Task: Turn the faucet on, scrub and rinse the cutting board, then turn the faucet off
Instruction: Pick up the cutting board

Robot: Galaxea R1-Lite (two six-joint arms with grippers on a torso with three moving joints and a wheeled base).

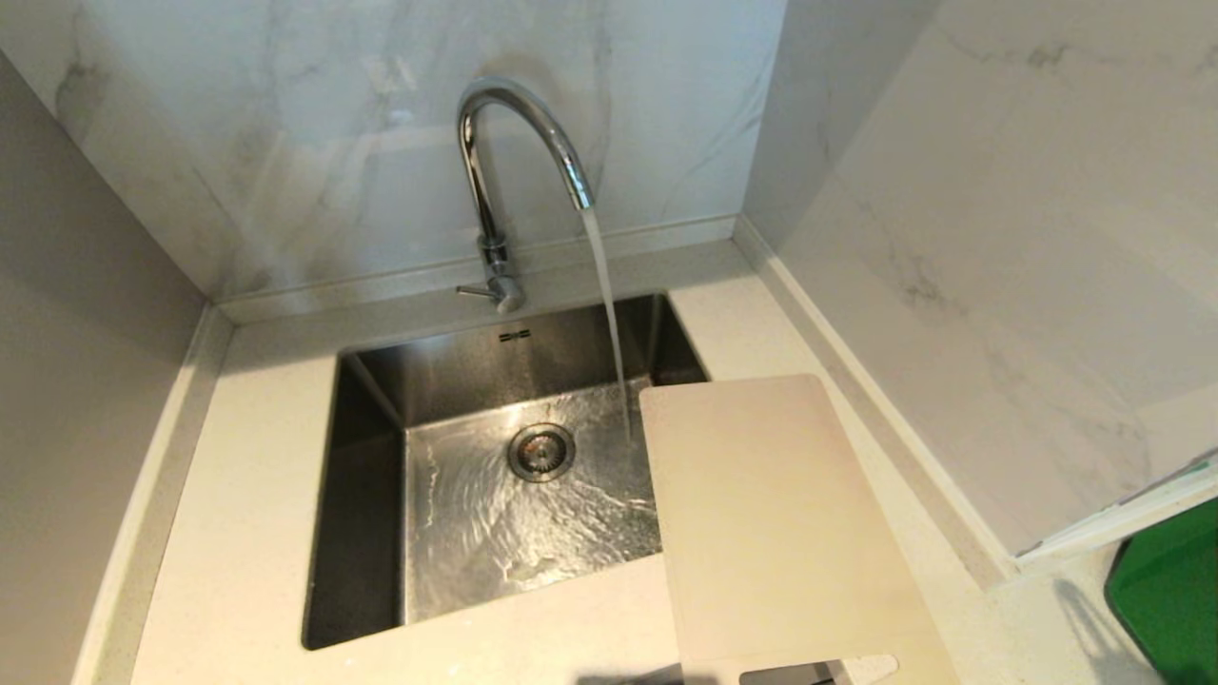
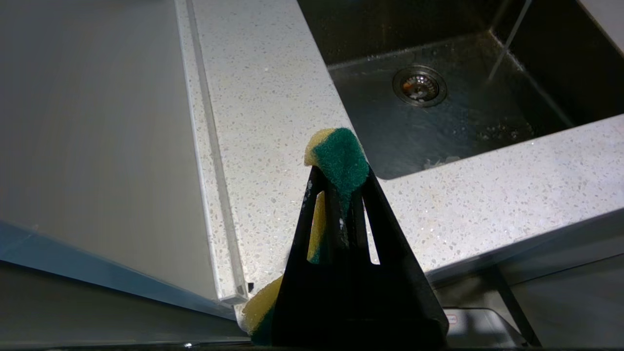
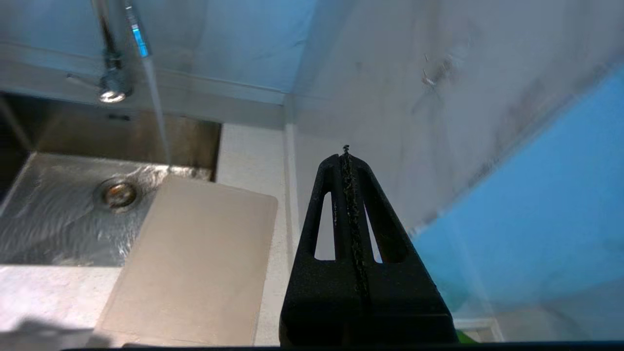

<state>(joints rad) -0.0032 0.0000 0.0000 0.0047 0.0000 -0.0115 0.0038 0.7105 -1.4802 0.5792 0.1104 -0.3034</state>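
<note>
Over the sink (image 1: 381, 533), the head view takes in the whole faucet (image 1: 504, 143), its arched spout pouring a stream of water (image 1: 609, 314) that lands on the basin floor right at the far left corner of the cutting board (image 1: 771, 533). That board lies on the pale speckled worktop (image 1: 238, 495) at the sink's right side, its left edge overhanging the basin and its handle cutout at the near end. Neither arm shows in this view; a green tray (image 1: 1170, 599) sits at the right edge.

Only the left wrist view shows the sponge (image 2: 340, 161): the left claw (image 2: 336, 178) is clamped on this yellow sponge with a green scouring face, which sticks out past the tips and also bulges out lower down beside the claw. It hangs above the worktop's near left stretch, with the drain (image 2: 419, 86) in the basin beyond and no board in sight.

From the right wrist view, the right claw (image 3: 347, 158) is pressed together and holds nothing, with only a dark crumbly line along the seam. It is held up off the worktop, to the right of the cutting board, pointing toward the marbled wall (image 3: 414, 97). The faucet base, thin side lever (image 3: 80, 80) and running stream appear here too.
</note>
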